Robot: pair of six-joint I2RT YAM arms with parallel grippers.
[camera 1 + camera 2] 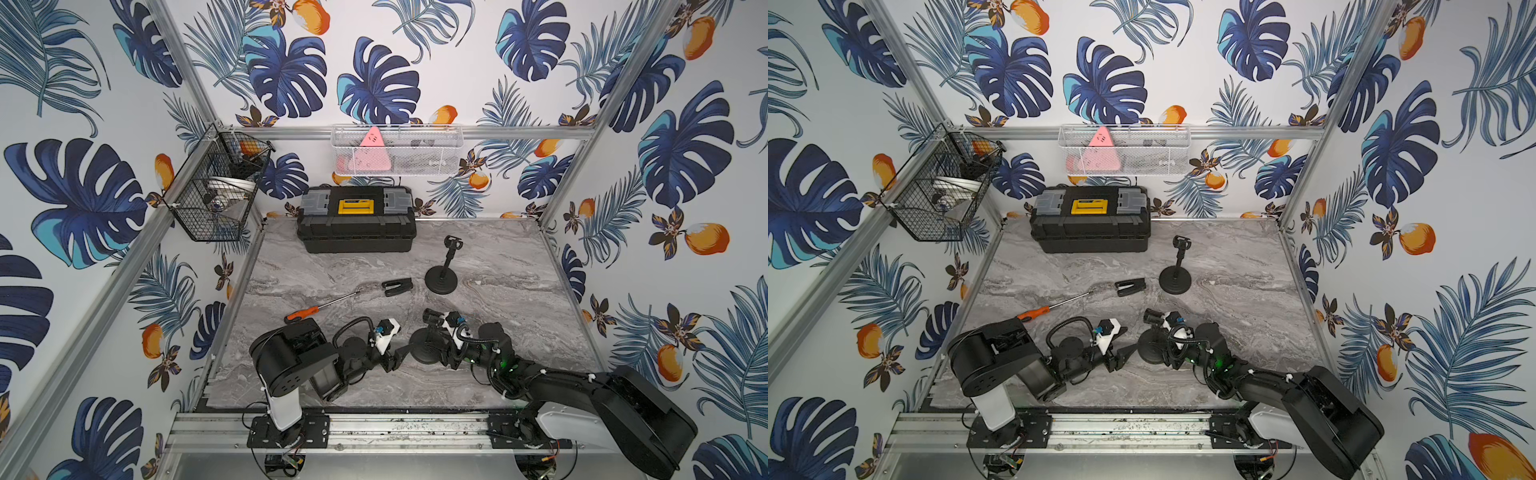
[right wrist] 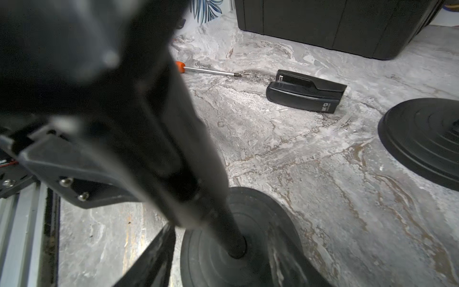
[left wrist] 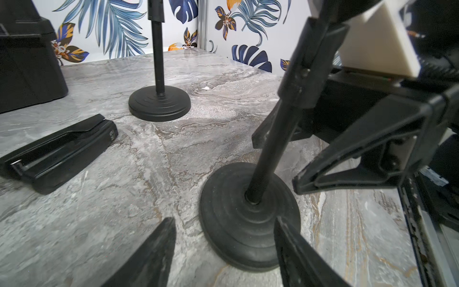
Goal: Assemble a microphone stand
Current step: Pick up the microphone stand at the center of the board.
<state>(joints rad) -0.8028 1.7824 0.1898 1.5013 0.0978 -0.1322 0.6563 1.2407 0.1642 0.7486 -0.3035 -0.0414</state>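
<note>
Step judged: seating pole [image 3: 270,149] in base [image 3: 236,213]. Stand [image 1: 419,353] sat well in front of toolbox [image 1: 356,220], pole tilted. Left gripper [image 3: 224,220] jaws apart, flanking base. Right gripper [image 3: 274,162] jaws apart, straddling pole. Next: clamp base, grip pole, straighten, tighten.

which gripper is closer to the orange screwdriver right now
Left. The left gripper flanks the base of the near microphone stand on the side facing the orange screwdriver; the right gripper straddles its pole from the far side.
</note>
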